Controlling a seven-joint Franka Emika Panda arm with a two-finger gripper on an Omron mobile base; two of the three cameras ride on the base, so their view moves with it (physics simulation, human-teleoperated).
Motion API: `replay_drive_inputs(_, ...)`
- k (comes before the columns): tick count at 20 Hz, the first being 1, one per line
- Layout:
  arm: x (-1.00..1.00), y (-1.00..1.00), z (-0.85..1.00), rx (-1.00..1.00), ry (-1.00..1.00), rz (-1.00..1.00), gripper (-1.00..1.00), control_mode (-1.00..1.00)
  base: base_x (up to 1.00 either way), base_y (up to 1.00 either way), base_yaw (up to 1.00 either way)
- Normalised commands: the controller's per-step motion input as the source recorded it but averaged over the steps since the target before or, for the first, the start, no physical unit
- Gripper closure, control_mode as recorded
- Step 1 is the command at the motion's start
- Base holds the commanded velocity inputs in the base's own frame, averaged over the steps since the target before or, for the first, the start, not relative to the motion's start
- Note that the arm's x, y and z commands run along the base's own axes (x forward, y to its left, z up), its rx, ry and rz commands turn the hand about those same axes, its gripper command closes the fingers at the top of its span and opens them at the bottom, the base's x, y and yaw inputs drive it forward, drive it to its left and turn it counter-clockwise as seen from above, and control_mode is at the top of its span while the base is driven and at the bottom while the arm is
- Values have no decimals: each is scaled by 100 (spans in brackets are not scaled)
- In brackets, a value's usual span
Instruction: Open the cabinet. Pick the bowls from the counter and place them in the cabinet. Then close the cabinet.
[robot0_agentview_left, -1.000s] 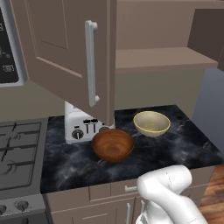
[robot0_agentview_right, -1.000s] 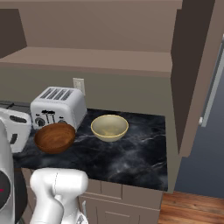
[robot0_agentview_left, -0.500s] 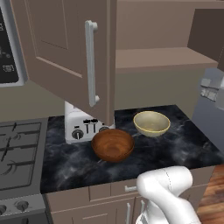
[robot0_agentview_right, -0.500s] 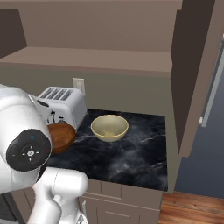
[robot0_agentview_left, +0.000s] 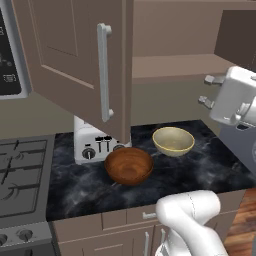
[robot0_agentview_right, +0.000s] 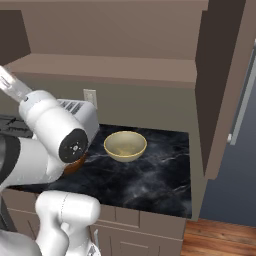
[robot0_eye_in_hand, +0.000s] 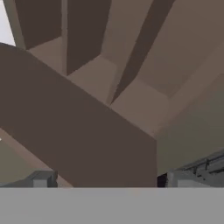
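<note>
From the left base view we see the cabinet (robot0_agentview_left: 165, 60) standing open, its left door (robot0_agentview_left: 75, 60) swung out toward us with a long silver handle (robot0_agentview_left: 104, 72), and its brown shelf (robot0_agentview_left: 175, 67) bare. Below it the black veined bench (robot0_agentview_left: 190, 170) carries the brown bowl (robot0_agentview_left: 128, 166) and the cream bowl (robot0_agentview_left: 173, 141), near each other but apart, with the cream one farther back and to the right. A silver toaster (robot0_agentview_left: 92, 144) stands just behind the brown bowl, partly hidden by the door's lower edge, and a stove (robot0_agentview_left: 22, 175) lies to the left of the bench. The arm's white wrist (robot0_agentview_left: 234, 97) hangs at the right edge, level with the shelf. From the right base view we see the cream bowl (robot0_agentview_right: 125, 146) sitting upright on the bench (robot0_agentview_right: 150, 180), the shelf (robot0_agentview_right: 105, 67) above it, and the right door (robot0_agentview_right: 222, 85) swung open. The arm (robot0_agentview_right: 55, 132) covers most of the toaster (robot0_agentview_right: 82, 114) and all but a sliver of the brown bowl (robot0_agentview_right: 75, 165). In the hand view we look up at brown cabinet panels (robot0_eye_in_hand: 78, 131), and the end effector (robot0_eye_in_hand: 105, 180) has its two tips spread wide at the bottom, holding nothing.
</note>
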Motion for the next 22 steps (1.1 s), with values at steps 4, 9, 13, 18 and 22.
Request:
replay_drive_inputs(4,21,9,0,9,19,28,-100,-100,0,0,0)
replay_drive_inputs(9,22,19,0,2,16,26,-100,-100,0,0,0)
replay_drive_inputs(13,28,31,0,0,16,26,-100,-100,0,0,0)
replay_drive_inputs(18,34,53,-9,0,10,14,-100,-100,0,0,0)
replay_drive_inputs(22,39,57,-15,0,4,5,-100,-100,0,0,0)
